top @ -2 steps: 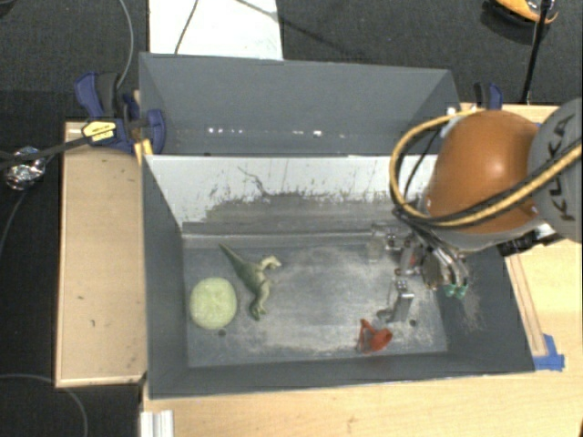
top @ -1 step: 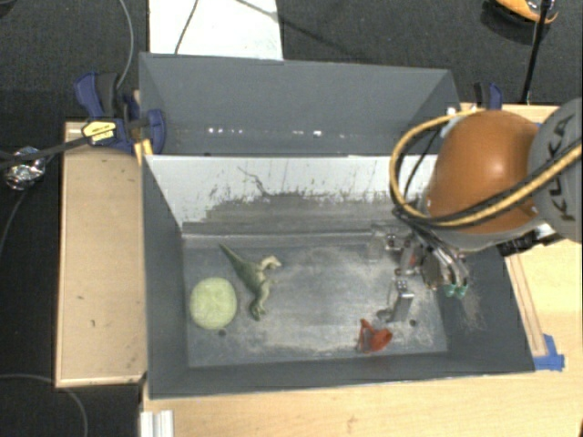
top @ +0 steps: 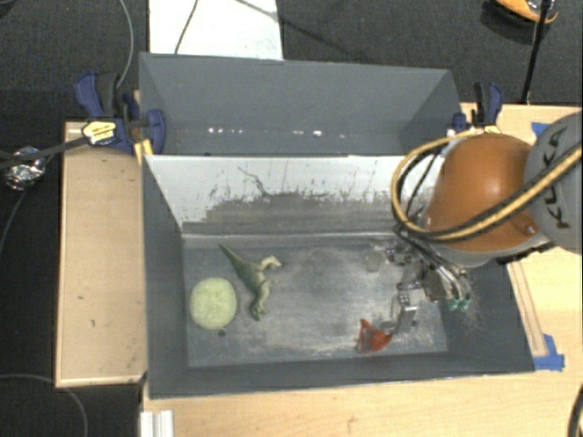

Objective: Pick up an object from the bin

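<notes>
"Red thing (top: 373, 337) on the floor of the bin (top: 310, 321), front right, close to the front wall. Is that the one to go for?" Mia asked.

"I'd judge so," said Tom. "The gripper (top: 399, 320) hangs low just beside it, to its right and a touch further back. Whether it is wide or narrow I cannot tell. The parts are too tangled there, under the orange cover (top: 478, 194) and the cables."

"So how should it do this step well?"

"Centre first. As it stands, it looks set alongside the red thing, not over it, so a small shift left and towards the front wall seems called for. After that, it should go straight down, with no sideways drift."

"How low?"

"Nearly to the metal, I think. The red thing looks small, flat and crumpled, so a high grasp would likely close on air. It should go gently, though. A nudge could push it against the front wall, where there is little room to get round it."

"And the rest?"

"The green dinosaur (top: 255, 280) and the pale green ball (top: 213, 301) lie just beside each other on the left, and I cannot tell if they touch. Both are well apart from the gripper, so they're no hindrance."
</notes>
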Robot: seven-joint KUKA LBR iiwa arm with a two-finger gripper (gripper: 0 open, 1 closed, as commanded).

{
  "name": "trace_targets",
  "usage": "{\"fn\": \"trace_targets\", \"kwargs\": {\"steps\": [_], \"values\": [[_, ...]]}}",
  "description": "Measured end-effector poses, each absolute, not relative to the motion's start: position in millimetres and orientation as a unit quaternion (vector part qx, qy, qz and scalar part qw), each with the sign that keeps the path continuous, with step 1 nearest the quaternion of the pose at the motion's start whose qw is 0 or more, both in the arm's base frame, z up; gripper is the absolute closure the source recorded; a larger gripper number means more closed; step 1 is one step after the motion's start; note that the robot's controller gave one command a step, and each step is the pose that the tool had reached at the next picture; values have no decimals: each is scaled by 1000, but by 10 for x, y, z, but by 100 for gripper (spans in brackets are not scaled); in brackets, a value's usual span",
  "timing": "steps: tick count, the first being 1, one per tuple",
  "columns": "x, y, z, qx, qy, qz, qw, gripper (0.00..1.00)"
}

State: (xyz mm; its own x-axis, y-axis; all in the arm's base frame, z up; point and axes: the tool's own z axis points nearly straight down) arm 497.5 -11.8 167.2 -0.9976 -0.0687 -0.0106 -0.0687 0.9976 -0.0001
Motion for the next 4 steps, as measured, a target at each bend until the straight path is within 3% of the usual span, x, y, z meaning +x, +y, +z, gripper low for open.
{"fn": "trace_targets", "kwargs": {"steps": [1, 2, 3, 4], "values": [[4951, -368, 1083, -40, 999, 0, 5, 0], [4852, -19, 708, -111, 994, 1, 5, 100], [4852, -19, 709, -111, 994, 0, 5, 100], [4836, -81, 2118, -131, 991, 1, 7, 100]]}}
